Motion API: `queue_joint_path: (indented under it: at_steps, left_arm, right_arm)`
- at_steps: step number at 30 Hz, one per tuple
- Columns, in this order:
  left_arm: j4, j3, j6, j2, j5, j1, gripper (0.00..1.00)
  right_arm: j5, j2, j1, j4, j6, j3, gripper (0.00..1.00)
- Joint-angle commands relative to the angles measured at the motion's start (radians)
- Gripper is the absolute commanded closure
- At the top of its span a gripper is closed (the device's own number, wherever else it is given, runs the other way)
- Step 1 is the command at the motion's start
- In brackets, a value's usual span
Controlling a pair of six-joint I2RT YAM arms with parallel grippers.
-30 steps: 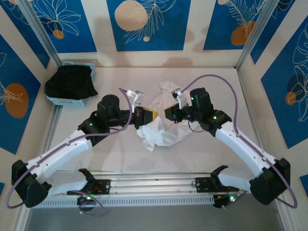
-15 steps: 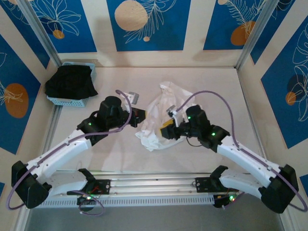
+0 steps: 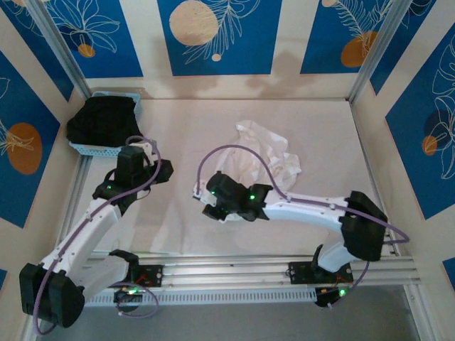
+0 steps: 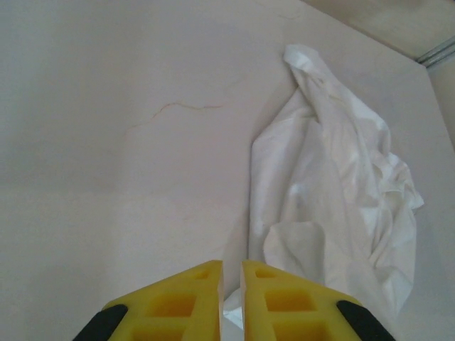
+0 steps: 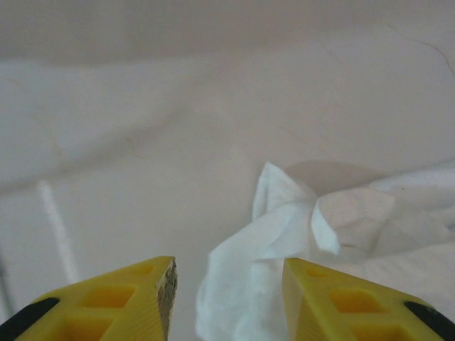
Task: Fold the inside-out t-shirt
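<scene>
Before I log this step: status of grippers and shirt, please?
Left gripper nearly shut, empty, off the shirt. Right gripper open at its near edge. Shirt crumpled, not folded. Basket far left, apart.

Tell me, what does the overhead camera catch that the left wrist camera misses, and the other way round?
Overhead adds: the black garment heaped in the blue basket at the far left, the left arm and right arm, and the blue patterned walls. Left wrist adds: a close look at the left gripper, its yellow fingers almost touching, and a faint hairline mark on the table. Shared: the crumpled white t-shirt lying on that table.
</scene>
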Motion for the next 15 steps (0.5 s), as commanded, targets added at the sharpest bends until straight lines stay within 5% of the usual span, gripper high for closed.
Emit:
queue_joint_path:
  at_steps: [1, 6, 11, 15]
  left_arm:
    - [0.020, -0.020, -0.020, -0.004, 0.059, 0.027, 0.86]
    - [0.024, -0.022, -0.012, 0.005, 0.078, 0.035, 0.86]
    - [0.037, -0.028, -0.009, 0.024, 0.103, 0.036, 0.86]
    - [0.061, -0.038, -0.009, 0.043, 0.144, 0.037, 0.85]
  right_arm:
    - [0.159, 0.068, 0.022, -0.075, -0.081, 0.048, 0.56]
    - [0.222, 0.119, 0.031, -0.082, -0.091, 0.070, 0.59]
    - [0.245, 0.070, 0.030, -0.035, -0.075, 0.042, 0.88]
    - [0.112, -0.070, -0.002, -0.007, -0.014, -0.027, 0.96]
